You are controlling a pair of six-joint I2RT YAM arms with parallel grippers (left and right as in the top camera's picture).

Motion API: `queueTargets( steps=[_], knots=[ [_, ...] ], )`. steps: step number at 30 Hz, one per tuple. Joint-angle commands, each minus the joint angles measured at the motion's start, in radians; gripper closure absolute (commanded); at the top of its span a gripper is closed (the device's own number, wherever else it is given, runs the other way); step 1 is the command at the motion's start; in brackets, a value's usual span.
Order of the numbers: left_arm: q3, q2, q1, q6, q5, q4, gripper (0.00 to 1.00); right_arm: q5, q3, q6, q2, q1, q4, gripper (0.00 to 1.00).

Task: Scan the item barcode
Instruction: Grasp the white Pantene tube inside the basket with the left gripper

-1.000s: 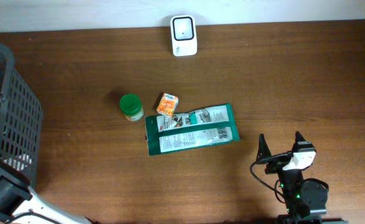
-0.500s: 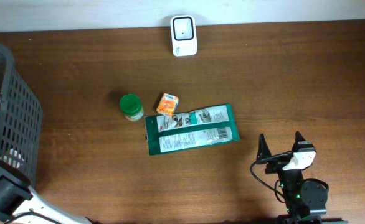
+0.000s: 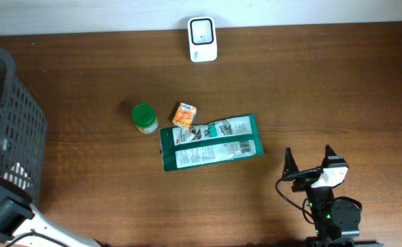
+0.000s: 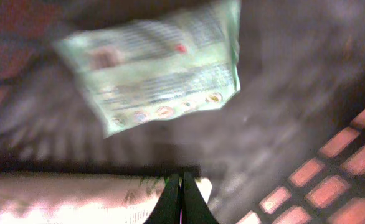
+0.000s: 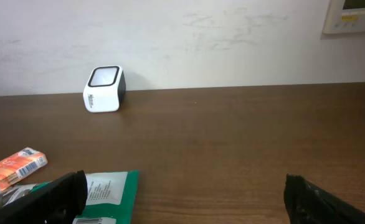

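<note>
While your left gripper [image 4: 182, 186] sits in the basket [image 3: 22, 130], jaws pinched fully together over a beige packet [image 4: 64, 199], the pale green packet [image 4: 154, 65] lies ahead of its tips, apart, blurred. Your right gripper [image 5: 189, 199] gapes wide, holding nothing, well apart from the scanner [image 5: 104, 89]

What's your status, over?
Left jaws shut inside basket, green packet ungripped. Right jaws open, clear of items. Scanner unobstructed.

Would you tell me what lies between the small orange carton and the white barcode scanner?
Only bare brown wooden tabletop, seen in the overhead view.
</note>
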Motion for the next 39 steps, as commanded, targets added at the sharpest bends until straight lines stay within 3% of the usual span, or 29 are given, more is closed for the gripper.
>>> queueTargets(
  steps=[1,3,4,5,6,8,10,13,17,23,28,29,30,31,39],
  knots=[
    [0.168,-0.008,0.003,-0.307,0.003,-0.076,1.00,-0.002,-0.005,0.006,-0.008,-0.002,-0.004,0.02],
    [0.196,-0.009,0.003,-0.361,0.085,-0.084,1.00,-0.002,-0.005,0.006,-0.008,-0.002,-0.004,0.02],
    [0.198,-0.009,0.003,-0.403,0.152,-0.090,0.94,-0.002,-0.005,0.006,-0.008,-0.002,-0.004,0.02],
    [0.198,-0.009,0.003,-0.412,0.206,-0.112,0.61,-0.002,-0.005,0.006,-0.008,-0.002,-0.004,0.02],
    [0.195,-0.008,0.003,-0.412,0.244,-0.129,0.43,-0.002,-0.005,0.006,-0.008,-0.002,-0.004,0.02],
    [0.181,-0.008,0.002,-0.411,0.260,-0.169,0.39,-0.002,-0.005,0.006,-0.008,-0.002,-0.004,0.02],
    [0.167,-0.007,-0.002,-0.435,0.158,-0.226,0.62,-0.002,-0.005,0.006,-0.008,-0.002,-0.004,0.02],
    [0.164,-0.007,-0.005,-0.747,-0.173,-0.346,0.52,-0.002,-0.005,0.006,-0.008,-0.002,-0.004,0.02],
    [0.164,-0.007,-0.004,-0.915,-0.271,-0.409,0.50,-0.002,-0.005,0.006,-0.008,-0.002,-0.004,0.02],
    [0.125,-0.007,-0.004,-1.056,-0.370,-0.411,0.44,-0.002,-0.005,0.006,-0.008,-0.002,-0.004,0.02],
    [0.009,-0.007,0.002,-1.066,-0.381,-0.331,0.41,-0.002,-0.005,0.006,-0.008,-0.002,-0.004,0.02],
    [-0.024,-0.007,0.003,-1.066,-0.386,-0.301,0.38,-0.002,-0.005,0.006,-0.008,-0.002,-0.004,0.01],
    [-0.050,-0.007,0.004,-1.066,-0.394,-0.273,0.13,-0.002,-0.005,0.006,-0.008,-0.002,-0.004,0.01],
    [-0.074,-0.007,0.005,-1.065,-0.412,-0.247,0.02,-0.002,-0.005,0.006,-0.008,-0.002,-0.004,0.02],
    [-0.244,-0.007,0.013,-1.065,-0.454,-0.107,0.01,-0.002,-0.005,0.006,-0.008,-0.002,-0.004,0.02]
  ],
)
